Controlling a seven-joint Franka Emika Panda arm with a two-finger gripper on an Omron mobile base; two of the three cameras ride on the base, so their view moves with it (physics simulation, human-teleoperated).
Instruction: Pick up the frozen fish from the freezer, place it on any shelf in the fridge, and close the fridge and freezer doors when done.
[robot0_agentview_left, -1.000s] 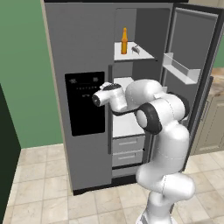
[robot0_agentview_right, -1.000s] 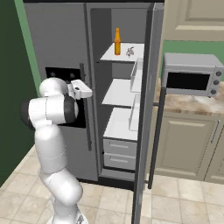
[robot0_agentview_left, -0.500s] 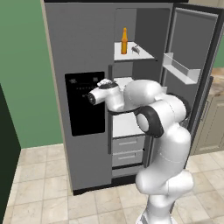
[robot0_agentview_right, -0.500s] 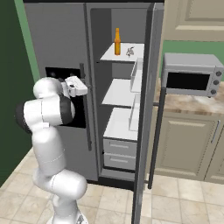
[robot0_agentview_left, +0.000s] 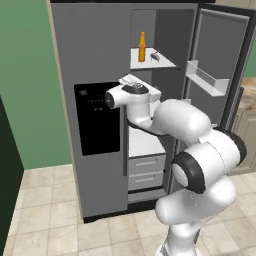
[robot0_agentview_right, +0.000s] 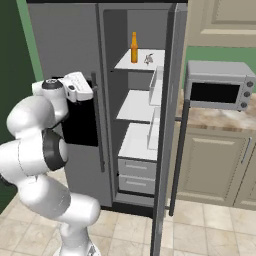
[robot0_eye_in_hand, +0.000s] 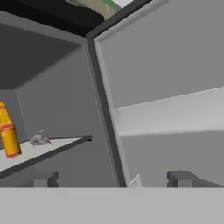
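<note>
The frozen fish (robot0_agentview_left: 155, 57) (robot0_agentview_right: 148, 59) (robot0_eye_in_hand: 39, 140), tiny and silvery-grey, lies on the top white shelf (robot0_agentview_left: 150, 64) (robot0_agentview_right: 127, 62) of the fridge, just right of an orange bottle (robot0_agentview_left: 142, 47) (robot0_agentview_right: 134, 47) (robot0_eye_in_hand: 8, 135). The fridge door (robot0_agentview_left: 220, 55) (robot0_agentview_right: 170, 100) stands wide open. The freezer door (robot0_agentview_left: 90, 50) (robot0_agentview_right: 65, 40) with its black dispenser panel (robot0_agentview_left: 97, 117) is closed. My gripper (robot0_agentview_left: 150, 90) (robot0_agentview_right: 89, 90) (robot0_eye_in_hand: 113, 178) is open and empty. It hovers by the freezer door's handle, below and left of the top shelf, tilted up toward it.
Two more white shelves and grey drawers (robot0_agentview_left: 145, 165) sit lower in the fridge. A pale bin (robot0_agentview_left: 205, 80) hangs inside the open door. A microwave (robot0_agentview_right: 217, 85) stands on the counter to the right, above beige cabinets (robot0_agentview_right: 210, 165).
My hand has risen a little in front of the freezer door and the arm's elbow has swung outward. The jaws stay open. Fish, bottle and doors have not moved.
</note>
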